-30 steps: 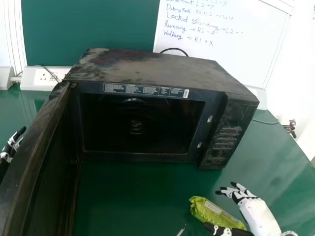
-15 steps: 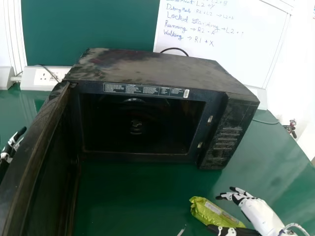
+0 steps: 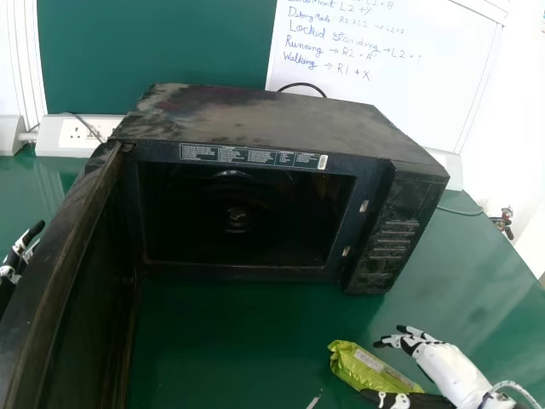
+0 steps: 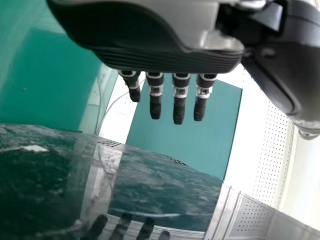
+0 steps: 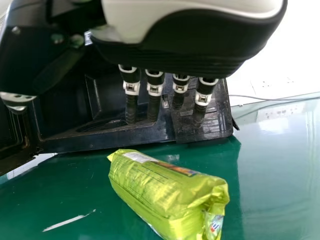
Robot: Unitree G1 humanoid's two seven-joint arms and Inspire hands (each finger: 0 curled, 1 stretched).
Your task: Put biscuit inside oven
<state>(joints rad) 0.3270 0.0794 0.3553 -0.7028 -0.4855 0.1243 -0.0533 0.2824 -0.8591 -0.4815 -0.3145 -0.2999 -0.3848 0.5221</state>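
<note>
Fingers (image 5: 131, 102) of our R hand (image 3: 451, 371) are straight, and its thumb (image 3: 393, 400) stands apart from them, hand open at near R of the table (image 3: 230, 349). Biscuit pkt (image 3: 366, 366), green, lies on the table just below that hand, outside the oven; can't tell if our thumb touches it. Pkt lies at a slant, one end nearer us. Just L of it, at the near side, we see a thin white scrap (image 3: 314, 401).

Beyond, mid-table, sits the black oven (image 3: 272, 119), its door (image 3: 64, 251) swung wide on the L, toward us. Cavity (image 3: 247, 217) is dark; ctrl panel (image 3: 387, 239) is on the R of the front, w/ a label strip (image 3: 247, 157) above the opening.

Our L hand (image 3: 15, 260) is at far-L edge of view, past the door, fingers straight & apart from the thumb.

Behind the oven: black cable loop (image 3: 302, 84), socket box (image 3: 81, 134) on the L, green board (image 3: 153, 43) far L, whiteboard (image 3: 392, 102) w/ handwriting far R. Thin cable (image 3: 460, 211) runs on the table, R of the oven.
</note>
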